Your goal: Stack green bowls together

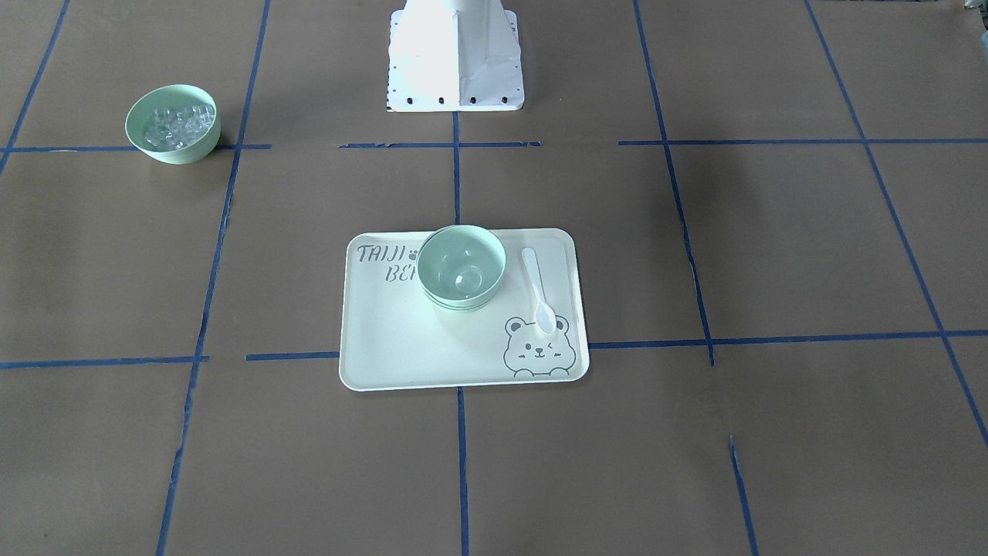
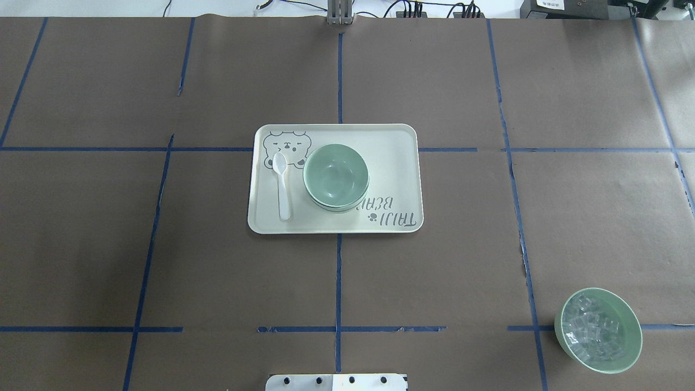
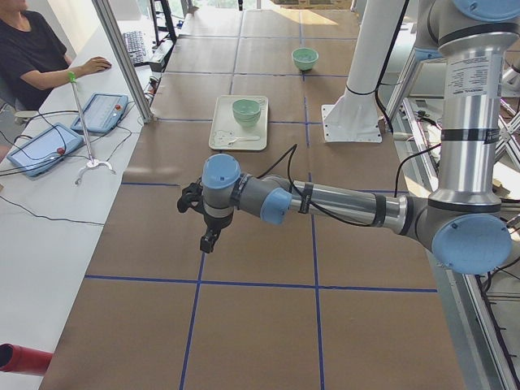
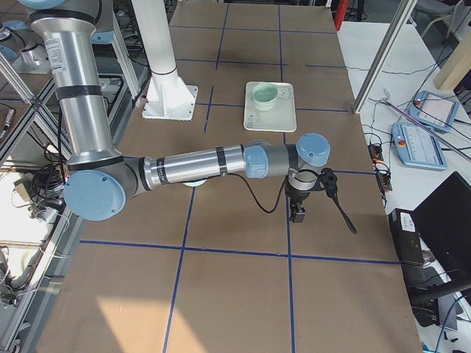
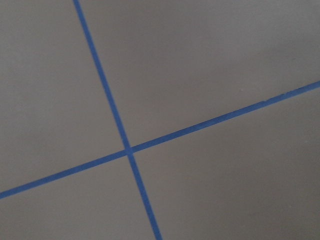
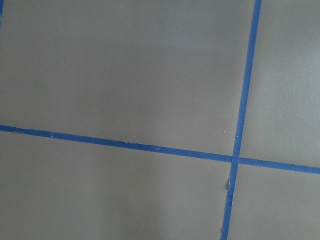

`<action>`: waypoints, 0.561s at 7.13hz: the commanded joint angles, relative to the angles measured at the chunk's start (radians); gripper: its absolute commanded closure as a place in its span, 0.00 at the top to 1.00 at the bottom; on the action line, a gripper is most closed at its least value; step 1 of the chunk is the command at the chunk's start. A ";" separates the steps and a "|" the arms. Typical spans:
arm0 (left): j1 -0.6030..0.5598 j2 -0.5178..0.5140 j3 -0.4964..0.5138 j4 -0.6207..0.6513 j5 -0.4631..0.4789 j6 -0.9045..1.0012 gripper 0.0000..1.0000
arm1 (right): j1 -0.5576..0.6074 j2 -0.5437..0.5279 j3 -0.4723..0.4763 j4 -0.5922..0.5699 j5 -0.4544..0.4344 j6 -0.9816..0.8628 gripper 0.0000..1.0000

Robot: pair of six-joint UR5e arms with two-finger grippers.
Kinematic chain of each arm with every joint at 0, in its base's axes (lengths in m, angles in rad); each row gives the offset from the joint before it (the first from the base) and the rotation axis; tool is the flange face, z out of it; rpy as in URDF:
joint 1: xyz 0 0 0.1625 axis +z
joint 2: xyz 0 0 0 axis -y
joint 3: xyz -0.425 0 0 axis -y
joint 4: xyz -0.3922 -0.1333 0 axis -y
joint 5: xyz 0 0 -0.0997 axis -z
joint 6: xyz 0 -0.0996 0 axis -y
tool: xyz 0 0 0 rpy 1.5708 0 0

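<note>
One green bowls [image 2: 336, 175] stack on tray [image 2: 396, 163] | spoon [image 2: 282, 184] at 9 o'clock | left fingers [image 3: 209, 239], right fingers [image 4: 296, 212]: cannot tell | looks done, don't bump

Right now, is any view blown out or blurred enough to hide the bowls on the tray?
Front-facing view: robot base blown white, green bowls crisp. Overhead view: even and sharp. Wrist views: only blue tape on paper, slightly soft.
</note>
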 commanded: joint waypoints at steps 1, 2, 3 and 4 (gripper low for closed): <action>-0.033 -0.018 0.014 0.081 -0.011 0.018 1.00 | -0.006 -0.002 0.000 0.001 0.003 0.001 1.00; -0.035 -0.061 -0.002 0.214 -0.011 0.016 1.00 | -0.008 -0.003 0.000 0.000 0.006 0.001 1.00; -0.035 -0.069 -0.024 0.282 -0.013 0.019 1.00 | -0.008 -0.003 -0.001 0.000 0.008 0.001 1.00; -0.035 -0.057 -0.026 0.277 -0.014 0.025 1.00 | -0.011 -0.003 -0.001 0.001 0.008 0.003 1.00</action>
